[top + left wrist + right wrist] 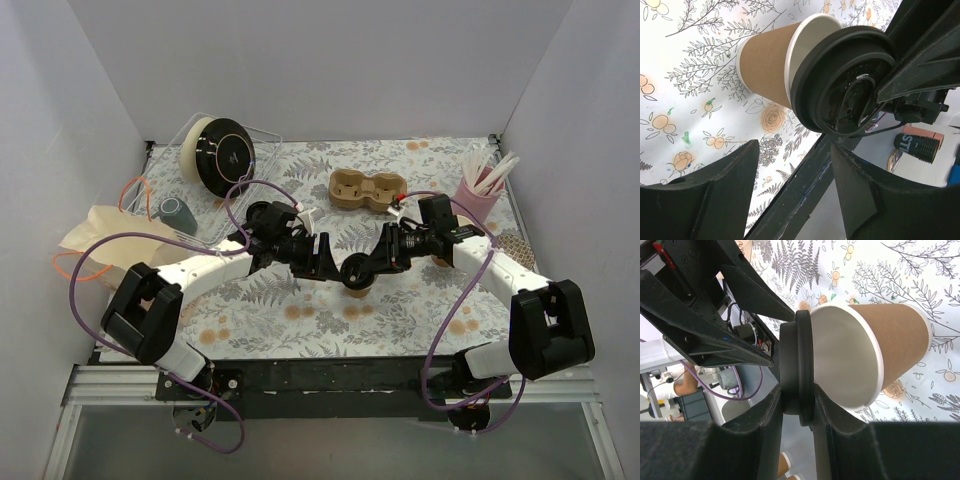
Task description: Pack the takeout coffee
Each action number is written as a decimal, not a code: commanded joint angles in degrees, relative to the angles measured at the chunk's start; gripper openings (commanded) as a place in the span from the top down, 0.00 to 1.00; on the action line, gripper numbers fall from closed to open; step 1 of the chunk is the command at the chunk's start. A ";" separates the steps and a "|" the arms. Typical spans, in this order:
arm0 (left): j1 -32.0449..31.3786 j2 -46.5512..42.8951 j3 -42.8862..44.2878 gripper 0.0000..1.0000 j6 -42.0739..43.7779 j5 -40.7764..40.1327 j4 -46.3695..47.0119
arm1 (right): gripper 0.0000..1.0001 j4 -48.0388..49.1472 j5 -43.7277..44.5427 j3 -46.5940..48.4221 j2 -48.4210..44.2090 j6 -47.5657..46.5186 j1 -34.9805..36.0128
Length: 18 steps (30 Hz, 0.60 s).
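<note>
Takeout coffee cup (895, 345) sits on the table (270, 325), not capped yet. Right gripper (797, 400) is clamped on the black lid (797, 360) right at its rim. Left gripper (794, 150) has its fingers apart, holding nothing. The 2-cup carrier (367, 190) sits well apart, empty.

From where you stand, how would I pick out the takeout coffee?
Midway across the floral table, in front of the tan cup carrier, stands a small brown paper cup, white inside. Unlike the pink cup of straws at the back, it has a black lid just above it, pinched beside its rim by the right claw.
</note>
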 commanded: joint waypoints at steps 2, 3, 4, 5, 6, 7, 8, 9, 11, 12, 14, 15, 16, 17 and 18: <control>-0.49 1.02 0.95 0.41 1.16 -0.05 0.53 | 0.65 -1.31 -1.67 1.52 0.12 -1.62 -1.27; -0.58 1.19 1.04 0.41 1.07 0.04 0.53 | 0.65 -1.49 -1.76 1.60 0.12 -1.89 -1.45; -0.67 1.37 1.12 0.41 1.16 0.04 0.53 | 0.64 -1.84 -1.76 1.60 0.04 -1.89 -1.53; -0.67 1.46 1.21 0.41 1.24 -0.04 0.53 | 0.62 -2.01 -1.76 1.60 0.12 -2.15 -1.71; -0.67 1.55 1.21 0.41 1.25 0.04 0.53 | 0.61 -2.10 -1.76 1.52 0.04 -2.24 -1.89; -0.75 1.72 1.30 0.41 1.25 0.04 0.53 | 0.61 -2.28 -1.76 1.52 0.04 -2.24 -2.06; -0.75 1.90 1.30 0.40 1.33 0.13 0.53 | 0.60 -2.37 -1.93 1.52 0.12 -2.33 -2.15; -0.75 1.99 1.39 0.40 1.51 0.13 0.53 | 0.60 -2.45 -2.02 1.52 0.04 -2.50 -2.33; -0.84 2.25 1.48 0.40 1.60 0.30 0.53 | 0.60 -2.80 -2.02 1.60 0.04 -2.68 -2.50; -0.84 2.43 1.56 0.40 1.51 0.31 0.53 | 0.60 -2.89 -2.02 1.60 -0.14 -2.77 -2.50; -0.93 2.60 1.74 0.40 1.51 0.31 0.53 | 0.60 -3.24 -2.02 1.60 -0.05 -2.94 -2.68; -0.93 2.52 1.83 0.40 1.51 0.22 0.53 | 0.60 -3.51 -2.11 1.60 -0.23 -3.03 -2.68; -0.93 2.60 1.92 0.40 1.60 0.22 0.53 | 0.60 -3.68 -2.11 1.60 -0.14 -3.21 -2.59; -1.02 2.69 1.92 0.40 1.60 0.13 0.53 | 0.60 -3.77 -2.02 1.60 -0.23 -3.21 -2.76; -1.02 2.69 2.09 0.40 1.60 0.13 0.53 | 0.60 -4.30 -2.02 1.60 -0.49 -3.30 -2.77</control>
